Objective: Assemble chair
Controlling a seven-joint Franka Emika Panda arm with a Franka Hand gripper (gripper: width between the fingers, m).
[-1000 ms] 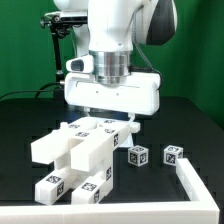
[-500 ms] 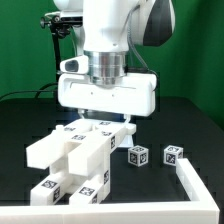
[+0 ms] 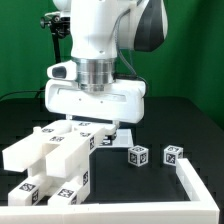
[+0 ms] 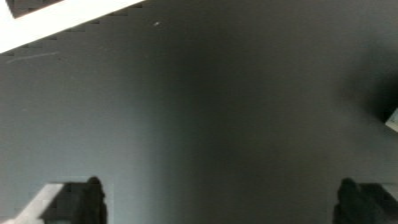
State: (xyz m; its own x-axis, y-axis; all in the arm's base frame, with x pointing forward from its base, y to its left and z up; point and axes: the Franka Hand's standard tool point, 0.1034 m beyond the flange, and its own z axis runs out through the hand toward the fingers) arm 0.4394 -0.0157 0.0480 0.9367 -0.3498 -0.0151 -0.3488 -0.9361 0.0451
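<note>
The chair's parts (image 3: 55, 160) are chunky white blocks with black-and-white tags, joined in a cluster at the lower left of the exterior view. Two small tagged cubes stand apart on the exterior view's right, one (image 3: 137, 155) nearer the cluster and one (image 3: 172, 154) further right. My gripper's white hand (image 3: 95, 98) hangs just behind the top of the cluster, which hides its fingers there. In the wrist view my gripper (image 4: 221, 200) is open wide. One dark finger (image 4: 71, 200) shows at each side, and only bare dark table lies between them.
A low white L-shaped rail (image 3: 192, 180) borders the table on the exterior view's right. A flat white tagged sheet (image 3: 112, 134) lies under the hand. In the wrist view a white strip (image 4: 54, 25) and a white edge (image 4: 391, 118) show at the borders.
The arm has moved toward the exterior view's left. The chair cluster has shifted left and nearer the camera with it. The two cubes have not moved.
</note>
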